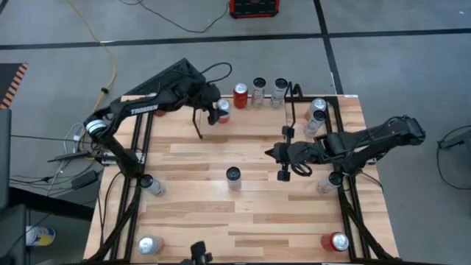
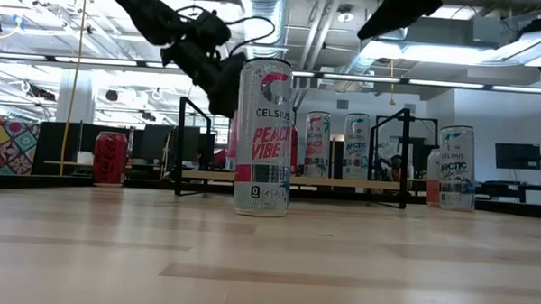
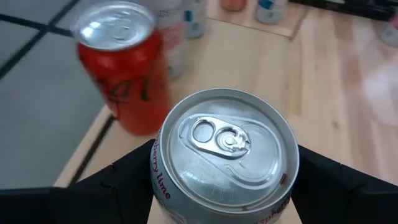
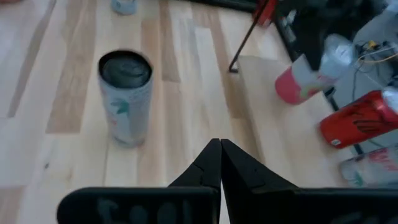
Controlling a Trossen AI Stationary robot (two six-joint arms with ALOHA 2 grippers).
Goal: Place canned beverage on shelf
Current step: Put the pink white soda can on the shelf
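My left gripper (image 1: 219, 109) is shut on a pink-labelled can (image 3: 225, 146) with a silver top, at the left end of the shelf (image 1: 254, 118) by the table's far edge. On the shelf a red can (image 1: 241, 94) stands closest to the held can, with two pale cans (image 1: 258, 90) (image 1: 280, 88) to its right. The shelf's light board (image 2: 342, 182) shows in the low view. My right gripper (image 1: 283, 156) hovers shut and empty over the table's middle right, near a dark-topped can (image 4: 126, 96) standing on the table. My left gripper pinches the pink can's two opposite sides (image 3: 155, 180), just below the rim, between its dark fingers (image 3: 112, 186). The fingers come from the table's left, slanting down. The can's top faces up; its base is hidden, so I cannot tell whether it rests on anything.
The Celsius can (image 2: 264, 138) stands at mid-table. More cans stand near the left rail (image 1: 151, 184), at the near corners (image 1: 149, 244) (image 1: 338, 241) and along the right side (image 1: 316, 114) (image 1: 327, 182). Black tubular rails (image 1: 136, 158) run down both sides.
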